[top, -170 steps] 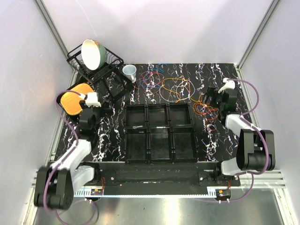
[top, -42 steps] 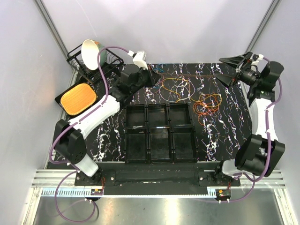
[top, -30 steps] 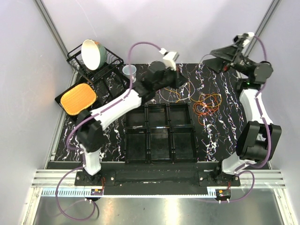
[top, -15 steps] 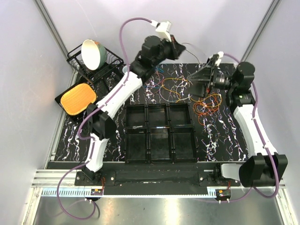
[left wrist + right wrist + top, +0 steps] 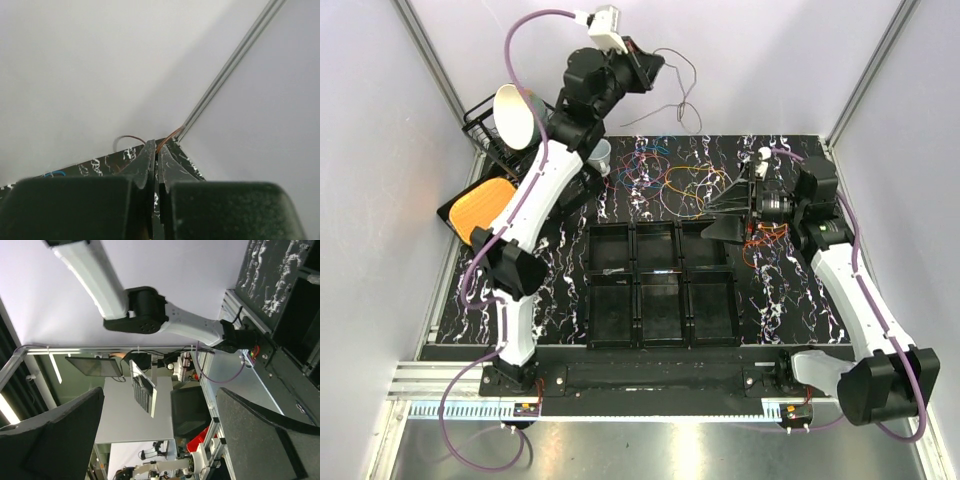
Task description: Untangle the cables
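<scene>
The cables lie in loose loops at the back of the black marbled table (image 5: 560, 270): a mixed blue, purple and red bunch (image 5: 648, 165), yellow and orange loops (image 5: 695, 190), and an orange heap (image 5: 767, 237). My left gripper (image 5: 656, 66) is raised high above the table's back edge, shut on a thin brown cable (image 5: 686, 88) that dangles from it. In the left wrist view the brown cable (image 5: 170, 136) comes out between the closed tips of the left gripper (image 5: 158, 147). My right gripper (image 5: 712, 218) hovers wide open beside the yellow loops, holding nothing; its fingers (image 5: 50, 440) frame an empty gap.
A block of black bins (image 5: 660, 285) fills the table's middle. A wire dish rack (image 5: 545, 140) with a bowl (image 5: 515, 112) stands at the back left, with a clear cup (image 5: 598, 153) beside it. An orange board (image 5: 485, 212) lies at the left edge.
My left arm has swung up, lifting the brown cable off the table. The right gripper has risen higher and moved left, towards the bins, still open.
</scene>
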`<state>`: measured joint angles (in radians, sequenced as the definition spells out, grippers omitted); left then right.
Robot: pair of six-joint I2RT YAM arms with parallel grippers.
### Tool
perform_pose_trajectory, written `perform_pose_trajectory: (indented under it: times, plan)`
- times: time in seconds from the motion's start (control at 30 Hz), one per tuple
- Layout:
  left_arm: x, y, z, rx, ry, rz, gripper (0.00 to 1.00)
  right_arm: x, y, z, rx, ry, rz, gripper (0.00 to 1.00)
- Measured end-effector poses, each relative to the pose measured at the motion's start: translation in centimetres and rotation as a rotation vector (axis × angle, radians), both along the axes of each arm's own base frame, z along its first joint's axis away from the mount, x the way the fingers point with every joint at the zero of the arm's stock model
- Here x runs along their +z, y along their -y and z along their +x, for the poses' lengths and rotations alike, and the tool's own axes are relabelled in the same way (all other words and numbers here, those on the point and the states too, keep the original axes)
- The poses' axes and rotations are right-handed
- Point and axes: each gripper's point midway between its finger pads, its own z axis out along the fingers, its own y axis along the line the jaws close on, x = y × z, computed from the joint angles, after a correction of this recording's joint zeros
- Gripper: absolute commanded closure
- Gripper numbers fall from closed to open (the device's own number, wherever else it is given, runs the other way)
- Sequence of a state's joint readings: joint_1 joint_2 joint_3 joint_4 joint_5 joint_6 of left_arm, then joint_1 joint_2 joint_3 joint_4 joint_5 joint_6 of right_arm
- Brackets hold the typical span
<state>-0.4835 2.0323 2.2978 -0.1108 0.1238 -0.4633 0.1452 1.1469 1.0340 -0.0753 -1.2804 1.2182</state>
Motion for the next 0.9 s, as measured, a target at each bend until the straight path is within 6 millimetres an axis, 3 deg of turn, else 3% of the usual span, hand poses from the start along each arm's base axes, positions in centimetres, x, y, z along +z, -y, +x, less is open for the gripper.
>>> perform_pose_trajectory:
  times: [0.13,0.23,0.33,0.43,0.7,0.9]
  plan:
    - [2.9,-0.8,-2.5,-0.010,0.043,-0.011,1.00,-0.9,0.0,1.3,-0.044,0.000,-0.057,0.00]
    - [4.6,-1.8,-4.9,-0.016,0.070,-0.001,1.00,-0.8,0.3,4.4,-0.156,0.041,-0.173,0.00]
    - [6.3,-2.9,-7.3,-0.022,0.097,0.022,1.00,-0.5,1.6,7.4,-0.311,0.119,-0.327,0.00]
    - [7.3,-4.3,-9.5,-0.017,0.104,0.054,1.00,-1.0,4.3,9.5,-0.494,0.175,-0.508,0.00]
    - [6.1,-8.3,-16.0,0.004,0.034,0.138,1.00,-3.5,11.3,11.0,-0.808,0.176,-0.847,0.00]
    - [2.9,-11.1,-19.0,0.059,-0.036,0.190,1.00,-4.3,11.8,11.4,-0.826,0.178,-0.878,0.00]
